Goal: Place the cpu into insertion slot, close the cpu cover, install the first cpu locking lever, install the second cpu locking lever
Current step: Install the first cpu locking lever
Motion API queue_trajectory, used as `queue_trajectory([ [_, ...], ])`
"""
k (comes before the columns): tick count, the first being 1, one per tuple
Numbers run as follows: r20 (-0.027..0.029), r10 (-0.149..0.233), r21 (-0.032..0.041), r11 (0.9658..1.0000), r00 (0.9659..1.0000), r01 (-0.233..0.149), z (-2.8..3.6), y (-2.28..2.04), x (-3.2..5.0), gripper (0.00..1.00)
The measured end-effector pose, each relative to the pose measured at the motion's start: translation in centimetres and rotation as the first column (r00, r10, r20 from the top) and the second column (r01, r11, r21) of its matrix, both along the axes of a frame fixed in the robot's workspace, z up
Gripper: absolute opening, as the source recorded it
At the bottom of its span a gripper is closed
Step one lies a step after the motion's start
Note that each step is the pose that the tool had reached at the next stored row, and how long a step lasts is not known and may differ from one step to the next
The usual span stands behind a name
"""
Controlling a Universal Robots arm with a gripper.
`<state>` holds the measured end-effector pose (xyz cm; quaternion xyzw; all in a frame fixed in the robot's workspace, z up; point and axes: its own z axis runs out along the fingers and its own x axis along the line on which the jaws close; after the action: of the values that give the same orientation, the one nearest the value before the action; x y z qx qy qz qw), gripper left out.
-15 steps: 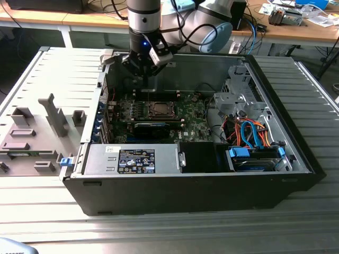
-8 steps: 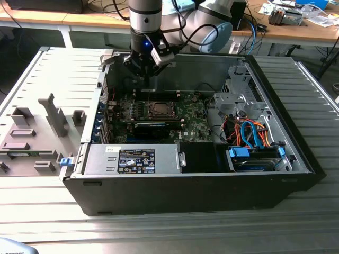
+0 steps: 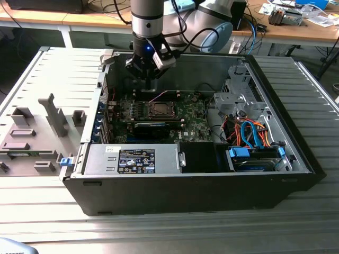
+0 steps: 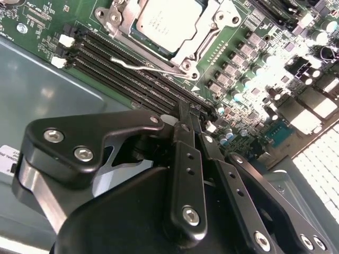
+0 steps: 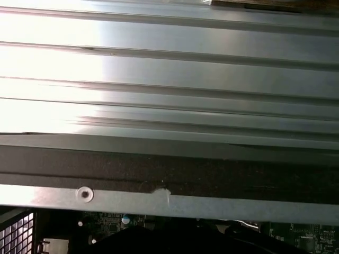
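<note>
The cpu [image 4: 165, 21] lies flat in the insertion slot [image 3: 159, 110] on the green board, its dull silver top facing up. The silver cpu cover [image 4: 211, 38] frames it and lies down over its edges. A thin wire locking lever [image 4: 145, 66] slants up from the socket's corner out over the memory slots; it is not latched. My gripper [image 3: 148, 86] hangs above the board by the case's back wall, apart from the socket. In the second wrist view the gripper [image 4: 189, 114] is shut with nothing between its black fingers [image 4: 186, 159].
The open black case [image 3: 185, 196] holds a power supply [image 3: 132, 159] at the front, a drive cage [image 3: 238, 98] and orange and blue cables [image 3: 249, 132] at the exterior view's right. Grey fixtures [image 3: 37, 132] stand outside on the left. The case rim [image 5: 169, 203] borders the ridged metal table [image 5: 169, 69].
</note>
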<state>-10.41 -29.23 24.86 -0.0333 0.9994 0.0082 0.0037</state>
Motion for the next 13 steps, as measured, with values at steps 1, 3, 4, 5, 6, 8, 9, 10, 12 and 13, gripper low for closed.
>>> queue_trajectory([
  [1, 0.0001, 0.0, 0.0001, 1.0, 1.0, 0.0, -0.11, 0.0, 0.0, 0.11],
  [3, -0.0001, 0.0, 0.0, 1.0, 1.0, 0.0, -0.23, 0.0, 0.0, 0.11],
  [4, -0.0001, 0.0, 0.0, 1.0, 1.0, 0.0, -0.28, 0.0, 0.0, 0.11],
  [5, -0.0001, 0.0, -0.0001, 1.0, 1.0, 0.0, -0.35, 0.0, 0.0, 0.11],
  [6, -0.0001, 0.0, -0.0001, 1.0, 1.0, 0.0, -0.43, 0.0, 0.0, 0.11],
  [8, 0.0001, 0.0, 0.0, 1.0, 1.0, 0.0, -0.66, 0.0, 0.0, 0.11],
  [9, -0.0001, 0.0, -0.0001, 1.0, 1.0, 0.0, -0.89, 0.0, 0.0, 0.11],
  [10, -0.0001, 0.0, -0.0001, 1.0, 1.0, 0.0, -1.03, 0.0, 0.0, 0.11],
  [12, 0.0, 0.0, -0.0002, 1.0, 1.0, 0.0, -1.24, 0.0, 0.03, 0.11],
  [13, -0.0001, 0.0, -0.0002, 1.0, 1.0, 0.0, -1.31, 0.0, 0.08, 0.11],
])
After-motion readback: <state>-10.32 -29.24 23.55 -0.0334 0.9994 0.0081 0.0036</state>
